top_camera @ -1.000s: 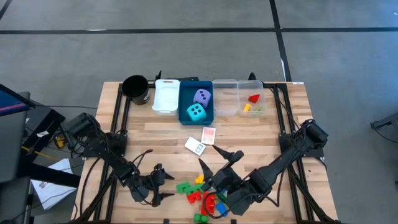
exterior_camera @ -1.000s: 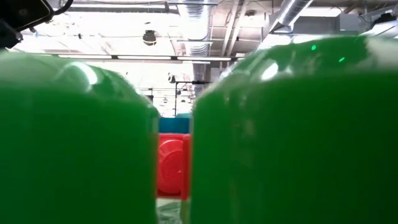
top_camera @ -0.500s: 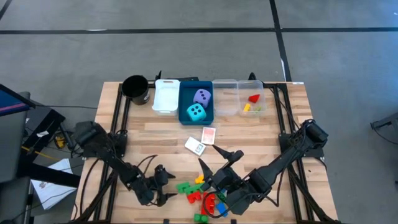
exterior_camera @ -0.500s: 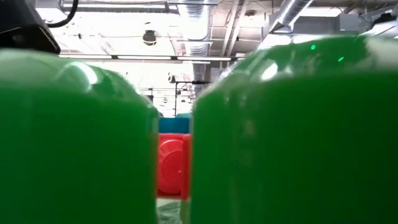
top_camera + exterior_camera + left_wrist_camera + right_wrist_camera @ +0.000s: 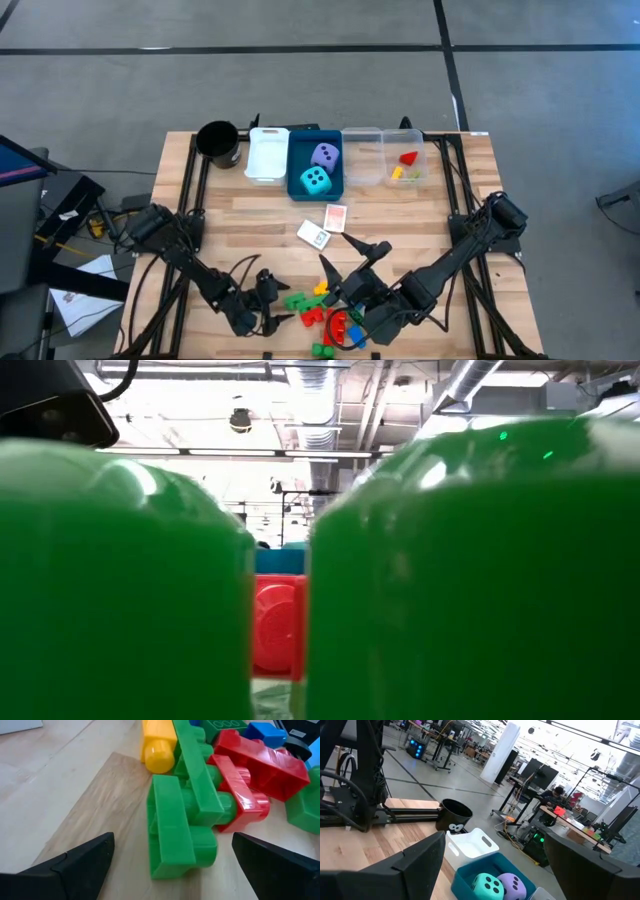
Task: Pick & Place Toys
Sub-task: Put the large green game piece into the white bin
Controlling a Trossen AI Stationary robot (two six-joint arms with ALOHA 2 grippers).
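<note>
- Wood-plank table (image 5: 240, 225) on a black frame, grey floor with dark lines all round it.
- Back edge row: black cup (image 5: 218, 142), white tray (image 5: 266, 155), blue tray (image 5: 300, 160) holding the lavender die (image 5: 324, 154) and cyan die (image 5: 315, 180), then a clear tray (image 5: 362, 158) with a few small bricks.
- Two card packs (image 5: 314, 236) lie mid-table, just in front of the blue tray.
- Brick pile (image 5: 325, 310) of red, green, yellow and blue sits at the front edge, between the two arms.
- Left gripper (image 5: 268, 305) low at the front, jaws wide, nothing held; a green brick (image 5: 180, 827) lies between its fingers in the left wrist view, not touched.
- Right gripper (image 5: 345, 262) above the pile's far side, fingers spread wide, empty.
- Low view blocked by green bricks (image 5: 120, 580) close to the lens, a red brick (image 5: 277, 625) in the gap.
- Room beyond: workshop with desks, monitors, ceiling ducts; a person (image 5: 558, 793) sits at a far desk.
</note>
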